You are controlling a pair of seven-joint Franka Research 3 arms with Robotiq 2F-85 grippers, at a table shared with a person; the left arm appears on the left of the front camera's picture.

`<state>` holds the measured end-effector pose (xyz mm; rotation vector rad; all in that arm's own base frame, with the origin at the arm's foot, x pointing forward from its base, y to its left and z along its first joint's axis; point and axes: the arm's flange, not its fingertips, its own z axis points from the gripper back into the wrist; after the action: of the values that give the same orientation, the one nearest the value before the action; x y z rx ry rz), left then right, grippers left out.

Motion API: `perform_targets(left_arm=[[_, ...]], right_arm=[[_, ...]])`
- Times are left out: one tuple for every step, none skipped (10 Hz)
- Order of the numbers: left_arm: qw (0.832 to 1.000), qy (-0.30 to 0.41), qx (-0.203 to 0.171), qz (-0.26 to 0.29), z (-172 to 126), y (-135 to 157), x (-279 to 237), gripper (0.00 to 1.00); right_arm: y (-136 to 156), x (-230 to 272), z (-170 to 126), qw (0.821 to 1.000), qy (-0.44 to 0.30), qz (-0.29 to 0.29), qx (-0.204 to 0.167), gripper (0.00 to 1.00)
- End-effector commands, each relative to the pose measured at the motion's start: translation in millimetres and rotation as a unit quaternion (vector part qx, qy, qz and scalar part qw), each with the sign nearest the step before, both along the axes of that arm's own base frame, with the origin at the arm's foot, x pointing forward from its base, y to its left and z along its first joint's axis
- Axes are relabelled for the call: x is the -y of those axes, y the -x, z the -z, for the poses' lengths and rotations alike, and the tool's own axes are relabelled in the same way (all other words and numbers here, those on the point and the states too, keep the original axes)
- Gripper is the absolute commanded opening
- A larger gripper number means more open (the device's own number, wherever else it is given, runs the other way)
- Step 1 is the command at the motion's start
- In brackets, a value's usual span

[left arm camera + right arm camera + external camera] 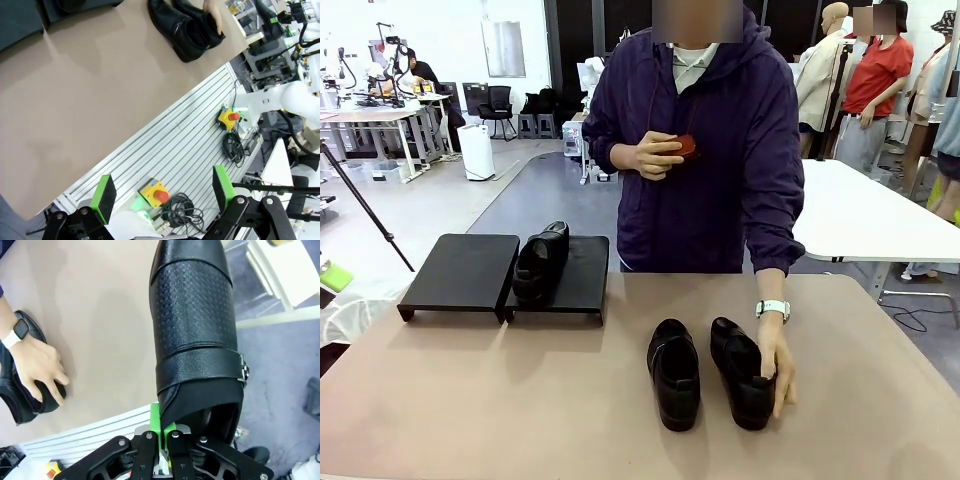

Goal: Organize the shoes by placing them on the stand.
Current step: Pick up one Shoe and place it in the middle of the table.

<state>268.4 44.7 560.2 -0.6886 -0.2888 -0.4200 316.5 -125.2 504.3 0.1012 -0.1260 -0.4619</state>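
Observation:
The stand (460, 270) is a low black rack at the table's far left, and one black shoe (540, 262) lies on its right panel. Two more black shoes (674, 372) lie side by side in the middle of the table. The person's hand (778, 365) rests on the right one (740, 372). In the right wrist view, my right gripper (162, 427) is shut on the heel rim of a fourth black shoe (195, 330), held in the air past the table's edge. My left gripper (163, 192) is open and empty, off the table's near edge, with the pair (185, 25) far ahead.
The person stands at the far side, holding a small red thing (685, 146) at the chest. Below the table's near edge runs a slotted aluminium frame (165, 145) with yellow stop buttons (155, 191) and cables. A white table (880, 215) stands at the back right.

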Motion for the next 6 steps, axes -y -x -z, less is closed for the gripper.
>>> perform_targets(left_arm=[[1.0, 0.01, 0.01, 0.006, -1, -1, 0, 1.0], [1.0, 0.01, 0.01, 0.006, -1, -1, 0, 1.0], [1.0, 0.01, 0.01, 0.006, -1, -1, 0, 1.0], [1.0, 0.01, 0.01, 0.006, -1, -1, 0, 1.0], [1.0, 0.01, 0.01, 0.006, -1, -1, 0, 1.0], [1.0, 0.01, 0.01, 0.006, -1, -1, 0, 1.0]], right_arm=[[-5, -8, 0, 1.0, 0.004, -0.003, 0.018, 0.0], [-4, -11, -1, 1.0, 0.008, -0.006, 0.016, 0.0], [-2, -14, -3, 1.0, 0.007, -0.007, 0.018, 0.0], [0, -21, -8, 1.0, -0.002, -0.011, 0.026, 0.0], [2, -39, -18, 1.0, -0.026, -0.007, 0.016, 0.0], [7, -68, -34, 0.999, -0.024, -0.019, 0.016, 0.0]])
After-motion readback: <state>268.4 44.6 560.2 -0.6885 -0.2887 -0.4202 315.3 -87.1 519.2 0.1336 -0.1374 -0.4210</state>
